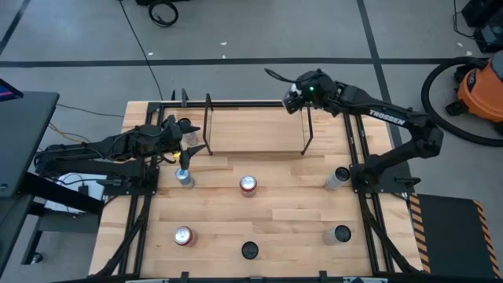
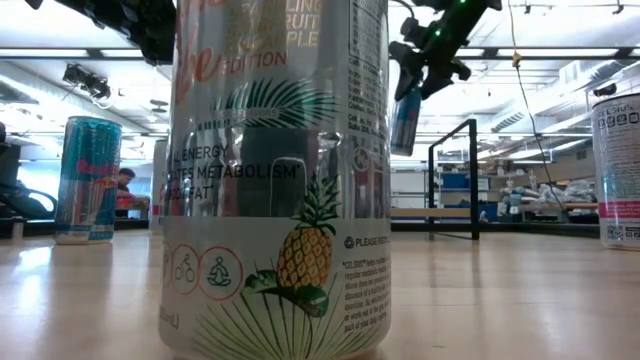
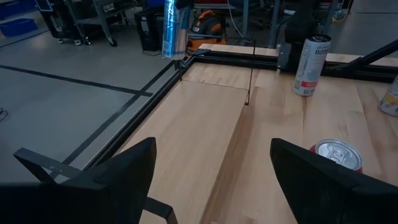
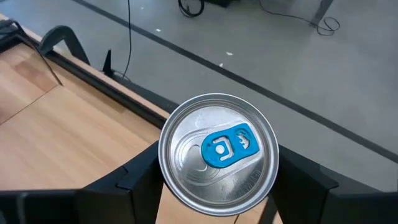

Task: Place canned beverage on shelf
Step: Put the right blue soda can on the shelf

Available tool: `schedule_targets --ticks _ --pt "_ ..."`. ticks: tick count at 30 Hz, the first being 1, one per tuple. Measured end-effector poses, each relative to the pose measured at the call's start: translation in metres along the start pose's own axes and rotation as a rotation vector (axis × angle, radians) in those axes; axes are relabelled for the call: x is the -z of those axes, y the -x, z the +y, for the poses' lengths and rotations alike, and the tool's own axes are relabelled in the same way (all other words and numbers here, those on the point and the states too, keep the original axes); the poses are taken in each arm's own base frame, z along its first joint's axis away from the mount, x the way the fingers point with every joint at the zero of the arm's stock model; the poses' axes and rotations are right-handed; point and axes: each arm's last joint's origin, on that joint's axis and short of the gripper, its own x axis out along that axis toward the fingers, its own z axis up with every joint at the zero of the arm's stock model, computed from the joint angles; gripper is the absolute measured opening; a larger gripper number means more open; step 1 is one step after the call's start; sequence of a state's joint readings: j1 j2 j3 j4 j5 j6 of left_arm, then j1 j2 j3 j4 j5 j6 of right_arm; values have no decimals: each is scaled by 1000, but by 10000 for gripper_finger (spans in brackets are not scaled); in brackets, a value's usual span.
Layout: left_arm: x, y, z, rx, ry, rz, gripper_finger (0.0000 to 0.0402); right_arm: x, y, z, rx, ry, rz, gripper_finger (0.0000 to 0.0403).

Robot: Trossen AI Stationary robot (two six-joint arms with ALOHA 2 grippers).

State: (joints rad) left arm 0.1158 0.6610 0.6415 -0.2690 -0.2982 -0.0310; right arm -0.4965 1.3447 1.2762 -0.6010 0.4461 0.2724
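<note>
Currently the right gripper (image 1: 292, 96) holds a blue-tabbed can (image 4: 217, 154) clamped between its fingers, high above the shelf (image 1: 255, 130) near the worktop's far edge, so releasing from there could tip it off the board.

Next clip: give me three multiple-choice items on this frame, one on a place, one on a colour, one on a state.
1. Where is the can in the right gripper?
A. Raised over the shelf's right end
B. Standing at the table's near edge
C. On the floor

2. What colour is that can's pull tab?
A. Red
B. Blue
C. Gold

3. How is the left gripper?
A. Shut on a can
B. Shut, empty
C. Open, empty

Key:
1 A, the low view shows it in the air.
2 B, the right wrist view shows the tab from above.
3 C, its fingers stand apart with nothing between.
</note>
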Motion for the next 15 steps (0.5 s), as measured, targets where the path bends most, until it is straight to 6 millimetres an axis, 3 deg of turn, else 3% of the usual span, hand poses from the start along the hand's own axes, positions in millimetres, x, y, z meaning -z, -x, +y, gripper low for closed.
schedule_targets --ticks 15 --pt "2 0 0 -1 30 21 318 17 -21 12 81 -158 119 249"
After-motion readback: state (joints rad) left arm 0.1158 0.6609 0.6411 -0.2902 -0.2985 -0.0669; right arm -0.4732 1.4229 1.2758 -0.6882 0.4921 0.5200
